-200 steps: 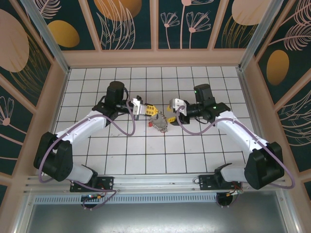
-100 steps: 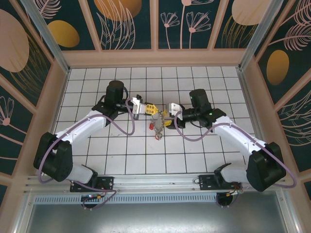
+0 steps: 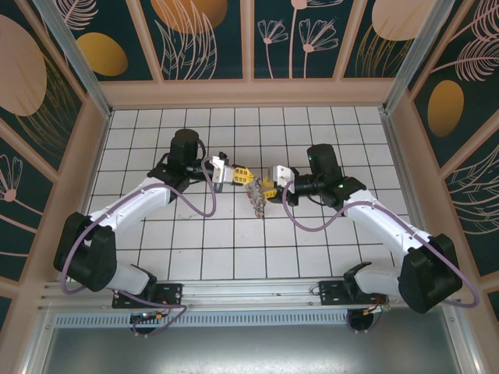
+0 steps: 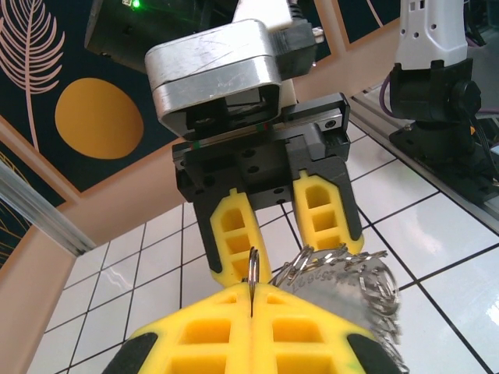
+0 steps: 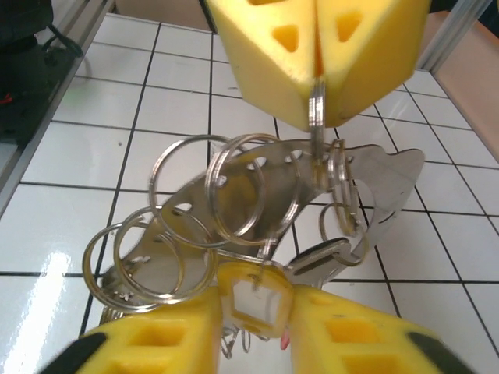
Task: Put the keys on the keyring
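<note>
The left gripper is clenched tight on one thin wire loop of the keyring. The flat metal plate, with its fan of wire loops, hangs from that pinch over the white tiled table. Facing it, nose to nose, comes the right gripper. Its yellow fingers are closing in on either side of the keys, about to grasp them by the pale yellow tag. That tag sits right under the plate's lower edge; whether they touch is hard to call. Both grippers meet near the middle of the table.
</note>
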